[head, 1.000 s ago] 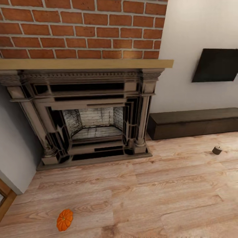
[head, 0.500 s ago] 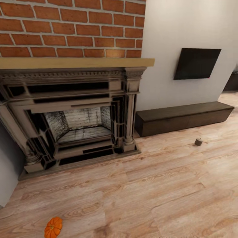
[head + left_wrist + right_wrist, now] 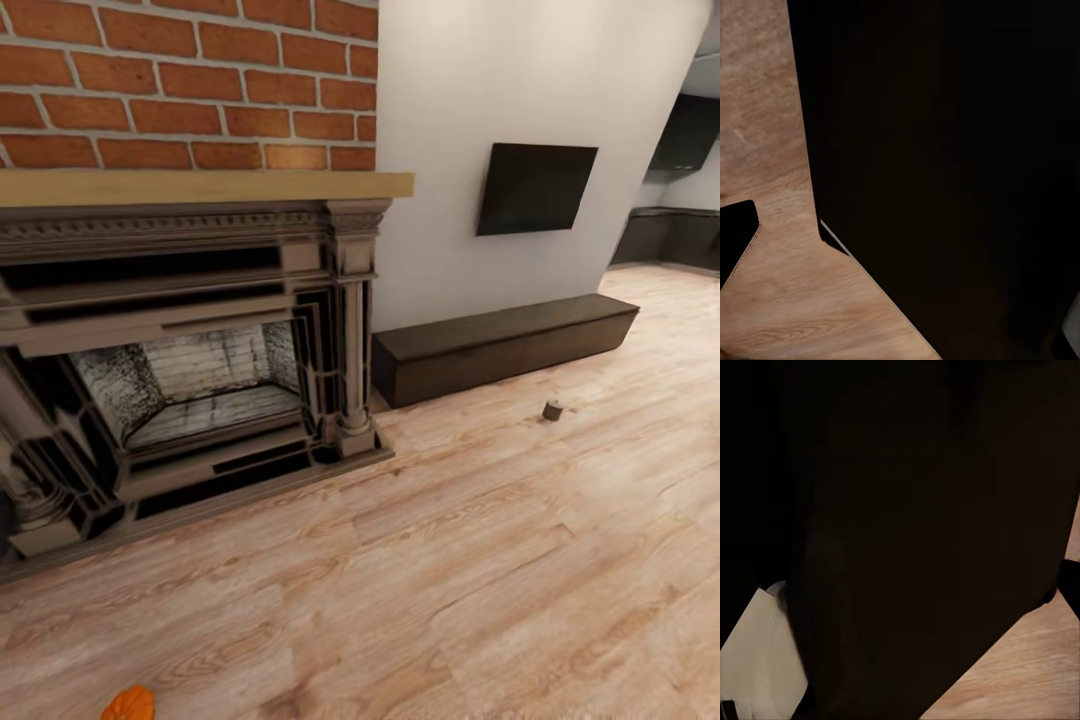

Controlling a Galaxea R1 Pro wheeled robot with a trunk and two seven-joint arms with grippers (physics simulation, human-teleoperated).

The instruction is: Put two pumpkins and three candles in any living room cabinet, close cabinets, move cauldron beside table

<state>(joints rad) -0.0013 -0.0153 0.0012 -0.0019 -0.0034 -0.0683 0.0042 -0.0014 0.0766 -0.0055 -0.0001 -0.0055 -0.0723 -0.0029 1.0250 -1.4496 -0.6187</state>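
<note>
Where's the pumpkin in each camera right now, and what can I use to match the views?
Head view: the pumpkin lies at the bottom edge, left of centre, on the wood floor, partly cut off by the frame.
Left wrist view: wood floor beside a large dark surface I cannot identify.
Right wrist view: the same kind of dark surface, with a corner of wood floor.
Shared landmark: the wood floor.

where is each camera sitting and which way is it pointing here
Head view: on the robot's head, facing forward and down at the fireplace, the cabinet, a candle and a pumpkin on the floor; no arm shows.
Left wrist view: near the left gripper, aimed at a dark surface, apparently the robot's own body, above wood floor.
Right wrist view: near the right gripper, likewise facing a dark surface.
All three share the wood floor.
</note>
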